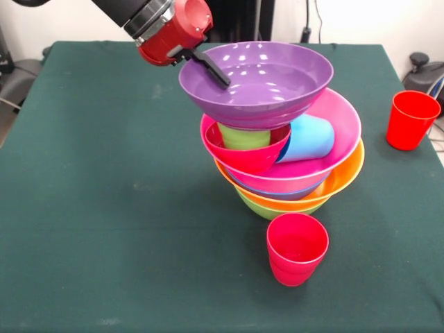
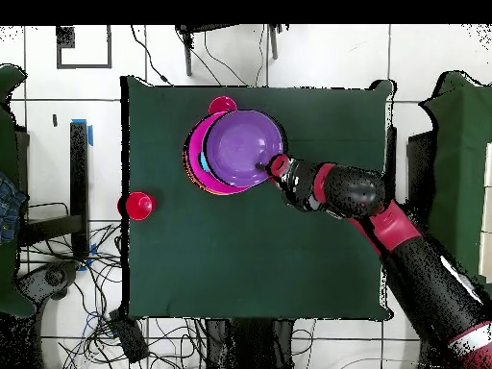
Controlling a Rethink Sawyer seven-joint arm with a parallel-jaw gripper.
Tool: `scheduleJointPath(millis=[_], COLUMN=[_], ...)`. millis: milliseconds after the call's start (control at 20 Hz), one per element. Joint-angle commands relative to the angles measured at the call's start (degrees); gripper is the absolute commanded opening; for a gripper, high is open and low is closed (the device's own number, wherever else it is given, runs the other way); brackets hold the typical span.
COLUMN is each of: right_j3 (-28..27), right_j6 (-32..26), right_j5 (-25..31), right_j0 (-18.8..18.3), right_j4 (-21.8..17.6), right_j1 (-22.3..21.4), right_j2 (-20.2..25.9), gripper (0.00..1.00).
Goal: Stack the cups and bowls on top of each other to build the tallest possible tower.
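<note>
The green table (image 1: 104,208) is topped near its middle by the tower (image 1: 291,184): lime green, orange, blue and pink bowls nested. Inside the pink bowl (image 1: 340,121) a small red bowl (image 1: 246,156) and sky blue cup (image 1: 309,139) are seen. The tilted purple bowl (image 1: 263,80) on top is pinched at its rim by the gripper (image 1: 208,66). One red cup (image 1: 297,248) is parked just beside the tower, another (image 1: 411,119) well apart.

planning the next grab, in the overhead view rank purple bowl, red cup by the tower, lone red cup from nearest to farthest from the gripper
1. purple bowl, atop the tower, its rim at the gripper.
2. red cup by the tower, past the bowl at the table's top edge.
3. lone red cup, far left edge.
</note>
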Motion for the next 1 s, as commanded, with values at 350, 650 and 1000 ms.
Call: scheduleJointPath(millis=[350,650,1000], right_j3=[0.1,0.2,0.2], right_j6=[1.6,1.8,2.1], right_j5=[-2.3,-2.1,-2.0], right_j0=[2.6,2.8,2.9], right_j4=[-1.5,-1.6,-1.5], right_j1=[1.6,1.5,1.3], right_j2=[-0.9,-1.3,-1.5], gripper=[0.0,0.0,0.0])
